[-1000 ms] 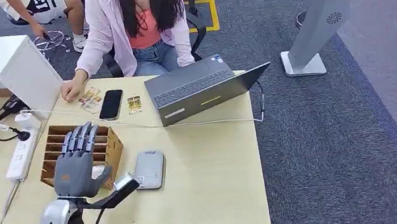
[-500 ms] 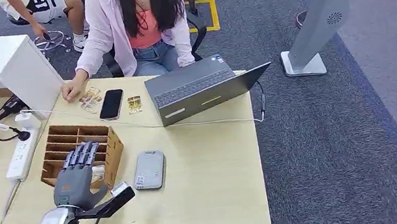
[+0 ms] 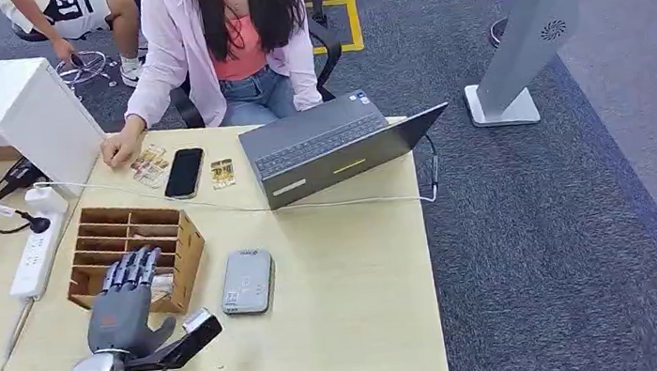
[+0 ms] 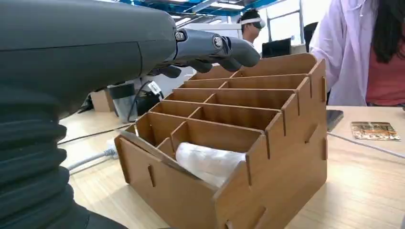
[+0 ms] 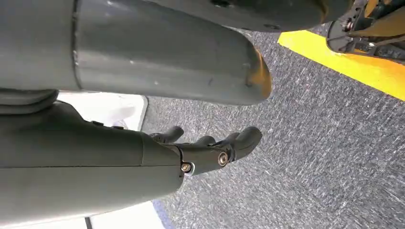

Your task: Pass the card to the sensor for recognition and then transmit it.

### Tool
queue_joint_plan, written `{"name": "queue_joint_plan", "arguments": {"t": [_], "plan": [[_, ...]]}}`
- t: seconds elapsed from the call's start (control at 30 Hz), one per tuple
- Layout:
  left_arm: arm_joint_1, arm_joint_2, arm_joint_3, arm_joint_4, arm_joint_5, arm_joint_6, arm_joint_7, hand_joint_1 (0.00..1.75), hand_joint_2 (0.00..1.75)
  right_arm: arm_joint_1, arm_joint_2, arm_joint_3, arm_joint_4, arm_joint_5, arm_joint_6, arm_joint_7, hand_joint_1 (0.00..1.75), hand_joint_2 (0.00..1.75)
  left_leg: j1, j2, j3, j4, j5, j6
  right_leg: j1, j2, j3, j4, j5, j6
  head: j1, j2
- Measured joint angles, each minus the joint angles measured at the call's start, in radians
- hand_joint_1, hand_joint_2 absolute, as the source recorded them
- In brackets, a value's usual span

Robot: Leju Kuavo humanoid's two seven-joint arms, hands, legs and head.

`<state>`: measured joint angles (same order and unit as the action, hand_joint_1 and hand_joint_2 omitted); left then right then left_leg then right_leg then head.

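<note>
Now left hand (image 3: pixel 122 305) hovers, fingers (image 3: pixel 138 266) spread, over the wooden organizer (image 3: pixel 183 251).

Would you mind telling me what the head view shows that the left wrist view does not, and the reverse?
Head view alone: the grey sensor beside the wooden rack, the laptop, the power strip.

Left wrist view alone: a person wearing a headset behind.

Both: the left hand over the rack, fingers apart, holding nothing; the person in pink; the phone; a card.
</note>
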<state>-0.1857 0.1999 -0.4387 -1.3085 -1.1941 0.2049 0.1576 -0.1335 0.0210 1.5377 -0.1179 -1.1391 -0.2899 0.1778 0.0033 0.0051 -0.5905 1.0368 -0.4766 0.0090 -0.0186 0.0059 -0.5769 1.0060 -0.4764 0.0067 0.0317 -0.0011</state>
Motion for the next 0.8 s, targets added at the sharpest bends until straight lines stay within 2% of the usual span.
{"name": "queue_joint_plan", "arguments": {"t": [0.07,0.17,0.8], "plan": [[0.013,0.0,0.004,0.0,-0.028,0.031,0.028,0.0,1.75,0.0,0.0,0.0,0.0,-0.002,0.0,0.001,0.0,0.0,0.0,0.0,0.0,0.0,0.0,0.0,0.0,0.0,0.0,0.0,0.0,0.0,0.0,0.0],[0.025,0.0,0.013,-0.001,-0.038,0.044,0.04,0.0,1.75,0.0,0.0,0.0,0.0,-0.002,0.0,0.001,0.0,0.0,0.0,0.0,0.0,0.0,0.0,0.0,0.0,0.0,0.0,0.0,0.0,0.0,0.0,0.0],[0.072,-0.001,0.066,-0.018,-0.043,0.064,0.039,0.0,1.75,0.001,0.0,0.018,0.001,-0.001,0.001,0.002,0.0,0.0,0.0,0.0,0.0,0.0,0.0,0.0,0.0,0.0,0.0,0.0,0.0,0.0,0.0,0.0]]}}
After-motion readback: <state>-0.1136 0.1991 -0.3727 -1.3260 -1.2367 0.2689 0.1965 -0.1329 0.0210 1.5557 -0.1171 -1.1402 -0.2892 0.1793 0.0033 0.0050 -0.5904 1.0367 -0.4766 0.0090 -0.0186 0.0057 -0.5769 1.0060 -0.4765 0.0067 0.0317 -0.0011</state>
